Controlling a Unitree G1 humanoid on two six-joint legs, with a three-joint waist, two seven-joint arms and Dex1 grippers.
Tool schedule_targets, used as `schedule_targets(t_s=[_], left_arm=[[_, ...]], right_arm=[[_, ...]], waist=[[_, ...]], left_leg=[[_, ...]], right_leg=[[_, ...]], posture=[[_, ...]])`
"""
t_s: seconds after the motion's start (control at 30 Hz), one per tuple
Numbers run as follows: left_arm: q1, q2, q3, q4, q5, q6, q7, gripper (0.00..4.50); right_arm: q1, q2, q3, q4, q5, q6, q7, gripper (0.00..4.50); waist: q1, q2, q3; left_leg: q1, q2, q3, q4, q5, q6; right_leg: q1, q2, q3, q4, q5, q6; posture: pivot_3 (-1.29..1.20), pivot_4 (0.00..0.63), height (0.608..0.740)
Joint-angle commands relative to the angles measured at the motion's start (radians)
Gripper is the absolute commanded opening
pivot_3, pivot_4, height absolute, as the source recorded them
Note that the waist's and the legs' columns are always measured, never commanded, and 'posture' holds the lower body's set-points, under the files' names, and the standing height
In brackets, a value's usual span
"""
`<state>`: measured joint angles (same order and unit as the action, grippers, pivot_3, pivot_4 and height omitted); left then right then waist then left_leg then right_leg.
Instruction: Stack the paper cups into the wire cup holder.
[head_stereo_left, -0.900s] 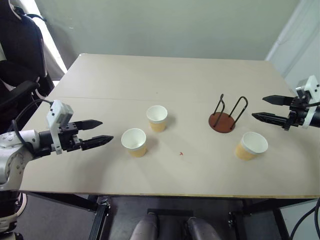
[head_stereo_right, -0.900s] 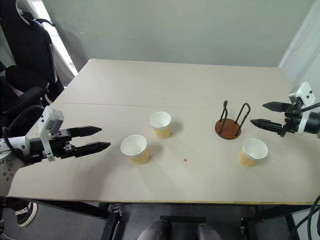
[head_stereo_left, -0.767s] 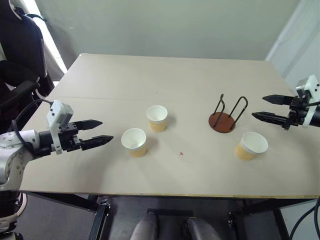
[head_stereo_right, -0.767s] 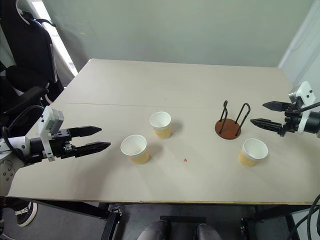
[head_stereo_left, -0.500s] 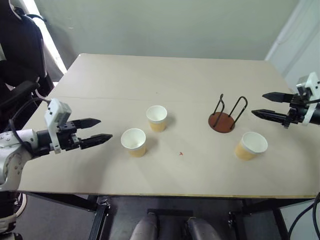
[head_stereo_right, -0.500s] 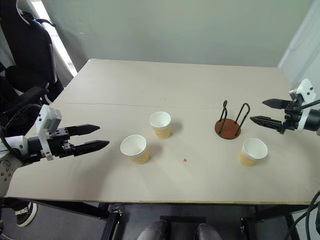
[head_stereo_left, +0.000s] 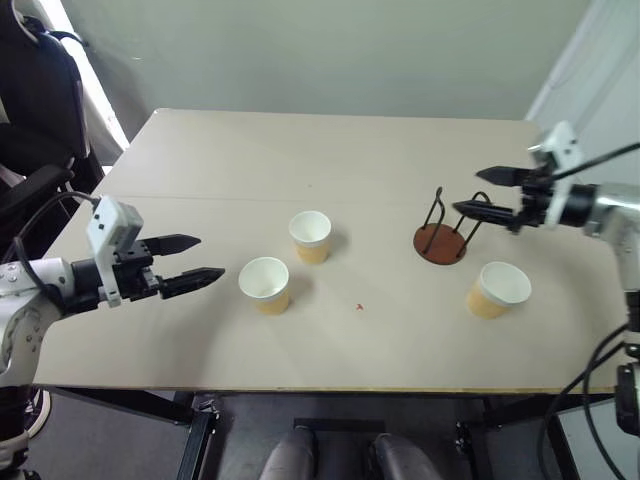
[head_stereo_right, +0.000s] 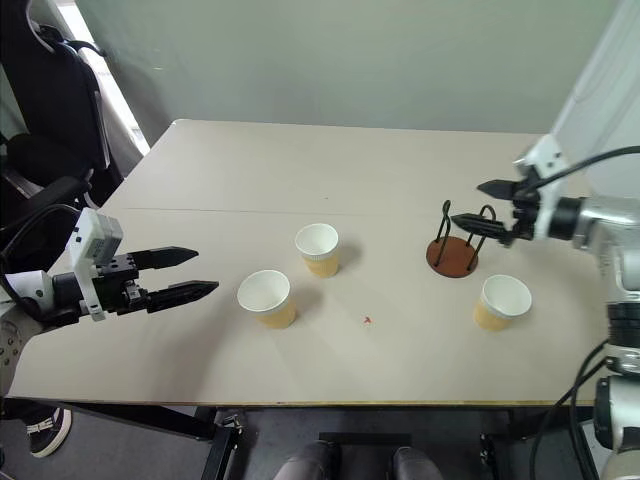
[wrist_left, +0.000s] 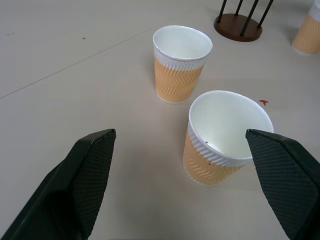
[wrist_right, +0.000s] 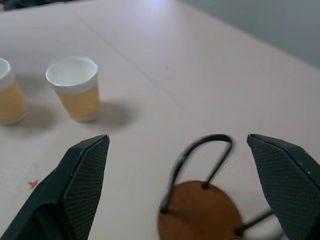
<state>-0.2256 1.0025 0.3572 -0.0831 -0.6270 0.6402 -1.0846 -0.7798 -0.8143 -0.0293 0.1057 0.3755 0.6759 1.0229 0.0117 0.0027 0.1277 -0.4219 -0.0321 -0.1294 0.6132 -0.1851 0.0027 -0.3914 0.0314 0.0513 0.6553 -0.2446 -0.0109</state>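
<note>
While all three tan paper cups (head_stereo_left: 264, 284) stand unstacked on the table's (head_stereo_left: 300, 150) front half, both grippers (head_stereo_left: 190, 261) (head_stereo_left: 478, 192) hang spread and empty, the right above the brown-based wire cup holder (head_stereo_left: 442, 243), so a first grasp comes next.

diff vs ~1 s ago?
The right gripper has swung in from the table's right edge to hang, open, over the wire cup holder. The left gripper is still open beside the nearest paper cup. No cup is held or stacked; all three and the holder stayed put.
</note>
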Motion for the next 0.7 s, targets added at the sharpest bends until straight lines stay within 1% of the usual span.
schedule_targets(t_s=[0.03,0.13,0.37,0.47,0.6,0.7], left_arm=[[-0.003,0.011,0.034,-0.03,-0.007,-0.01,0.001,4.46],[0.007,0.008,0.037,-0.035,-0.006,-0.013,0.002,4.46],[0.017,-0.002,0.031,-0.043,-0.007,-0.015,0.008,4.46],[0.018,-0.004,0.028,-0.043,-0.004,-0.016,0.009,4.46],[0.019,-0.01,0.019,-0.05,-0.003,-0.015,0.011,4.46],[0.019,-0.01,0.018,-0.047,0.001,-0.019,0.011,4.46]], right_arm=[[-0.012,0.006,0.042,-0.125,-0.038,0.085,-0.087,4.5],[-0.012,0.039,0.085,-0.158,-0.08,0.151,-0.171,4.5],[-0.049,0.084,0.074,-0.12,-0.113,0.229,-0.285,4.5],[-0.058,0.103,0.078,-0.102,-0.13,0.241,-0.32,4.5],[-0.074,0.166,0.093,-0.061,-0.165,0.25,-0.399,4.5],[-0.079,0.186,0.113,-0.037,-0.199,0.236,-0.427,4.5]], waist=[[0.001,0.0,0.0],[0.003,0.0,0.0],[0.004,0.0,0.0],[0.003,0.0,0.0],[0.003,0.0,0.0],[0.003,0.0,0.0]], left_leg=[[0.0,0.0,0.0,0.0,0.0,0.0],[-0.001,0.0,0.0,0.0,0.0,0.0],[-0.002,0.0,0.0,0.001,0.0,0.0],[-0.002,0.0,0.0,0.001,0.001,-0.001],[-0.002,0.0,0.0,0.0,0.002,-0.002],[-0.003,0.0,0.0,0.0,0.002,-0.003]], right_leg=[[0.0,0.0,0.0,0.0,0.0,0.0],[-0.001,0.0,0.0,0.0,0.0,0.0],[-0.003,0.0,0.0,0.001,0.0,0.0],[-0.004,0.0,0.0,0.004,0.0,0.0],[-0.006,0.0,0.0,0.006,-0.001,-0.001],[-0.007,0.0,0.001,0.007,0.0,-0.001]], posture=[[0.0,0.15,0.74],[0.0,0.15,0.74],[0.0,0.15,0.74],[0.0,0.15,0.74],[0.0,0.15,0.74],[0.0,0.15,0.74]])
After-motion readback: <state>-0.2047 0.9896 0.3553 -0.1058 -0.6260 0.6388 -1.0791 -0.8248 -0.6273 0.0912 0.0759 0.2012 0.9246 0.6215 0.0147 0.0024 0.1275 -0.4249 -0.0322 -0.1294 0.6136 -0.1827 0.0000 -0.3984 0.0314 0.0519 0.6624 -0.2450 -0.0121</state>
